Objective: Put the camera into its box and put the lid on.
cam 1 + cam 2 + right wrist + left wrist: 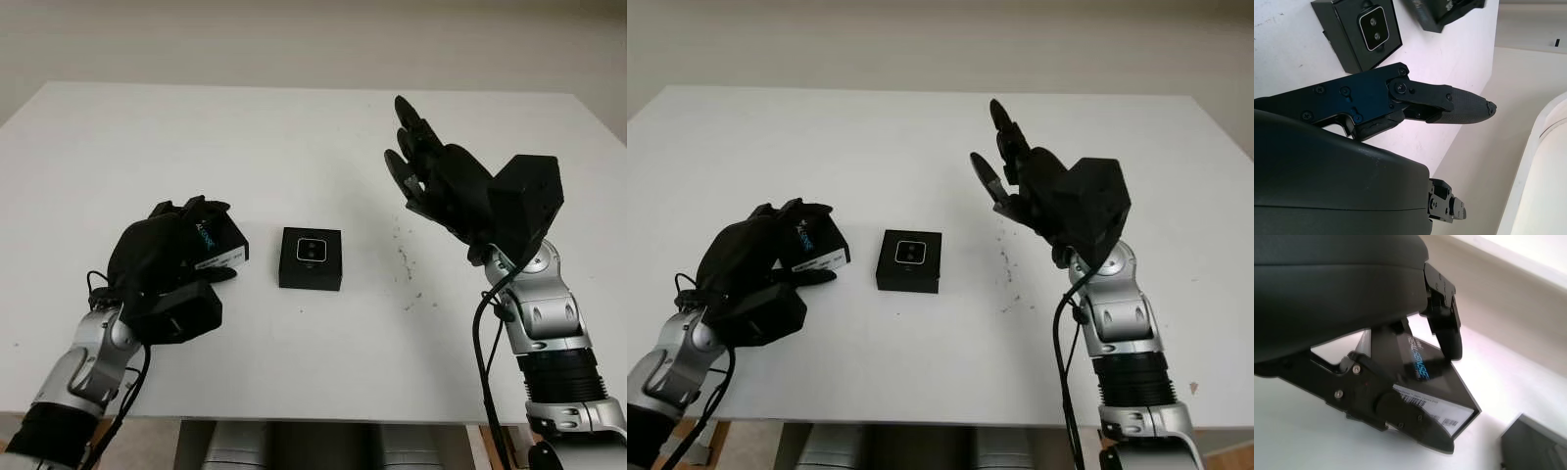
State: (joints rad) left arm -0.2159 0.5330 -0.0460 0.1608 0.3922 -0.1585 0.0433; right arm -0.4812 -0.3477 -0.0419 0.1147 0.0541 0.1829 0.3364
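The camera (312, 251) was seen seated face up in its open black box (311, 275) near the middle of the white table (294, 137). Just beside the box, toward the left arm, the black lid (217, 243) with its printed label lay on the table and was gripped by the curled fingers of the left hand (167, 259). The right hand (431, 176) was held open above the table, well apart from the box, with nothing in it.
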